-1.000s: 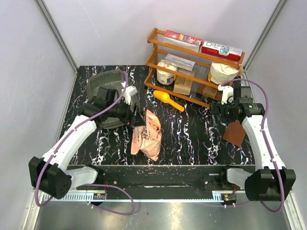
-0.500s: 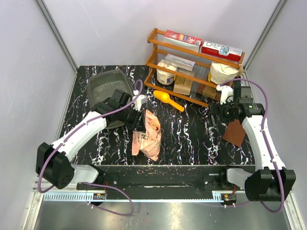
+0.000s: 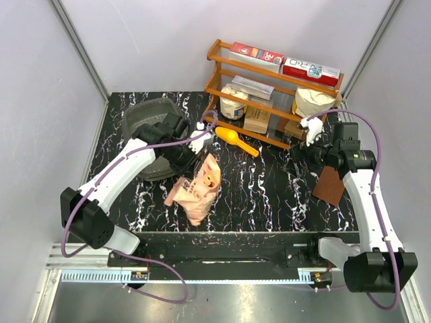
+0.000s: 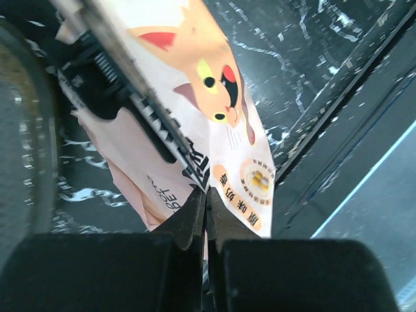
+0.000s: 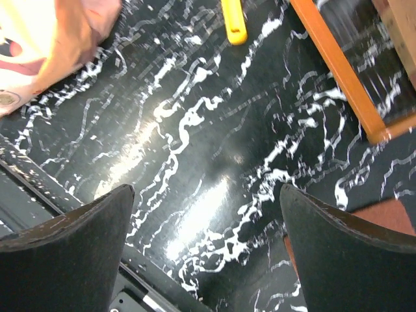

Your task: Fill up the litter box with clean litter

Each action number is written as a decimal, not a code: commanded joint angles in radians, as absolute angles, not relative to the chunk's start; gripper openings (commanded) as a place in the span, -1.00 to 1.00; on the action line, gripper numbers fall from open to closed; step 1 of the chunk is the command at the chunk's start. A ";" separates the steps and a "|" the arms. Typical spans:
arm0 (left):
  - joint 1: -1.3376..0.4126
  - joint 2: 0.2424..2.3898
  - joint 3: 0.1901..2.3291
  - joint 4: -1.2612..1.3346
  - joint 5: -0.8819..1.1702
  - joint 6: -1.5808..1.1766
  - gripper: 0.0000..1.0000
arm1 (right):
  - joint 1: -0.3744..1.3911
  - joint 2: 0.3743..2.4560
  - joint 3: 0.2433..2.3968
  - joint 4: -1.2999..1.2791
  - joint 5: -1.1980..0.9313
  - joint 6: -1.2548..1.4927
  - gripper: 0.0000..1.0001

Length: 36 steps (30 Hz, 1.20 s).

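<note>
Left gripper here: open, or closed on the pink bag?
Closed on it. In the left wrist view the left gripper has its fingers together, with the pink bag pinched by its edge between them.

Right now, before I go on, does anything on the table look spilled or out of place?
No spilled litter shows. The pink bag, pinched at its edge by the shut left gripper, hangs crumpled and slanted, not over the litter box. The yellow scoop lies loose on the table in front of the rack.
</note>
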State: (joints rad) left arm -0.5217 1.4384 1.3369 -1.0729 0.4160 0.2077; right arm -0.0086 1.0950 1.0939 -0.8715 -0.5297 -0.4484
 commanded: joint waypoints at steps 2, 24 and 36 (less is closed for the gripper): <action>-0.518 1.394 1.496 -1.146 0.399 0.465 -1.00 | -0.006 1.133 1.144 -0.788 -0.695 -0.436 0.99; -0.482 1.224 1.080 -0.925 0.278 0.354 0.11 | 0.244 1.376 1.465 -0.825 -0.805 -0.541 0.99; -0.454 1.241 1.146 -0.864 0.409 0.495 -1.00 | 0.387 1.531 1.533 -0.808 -0.729 -0.586 0.93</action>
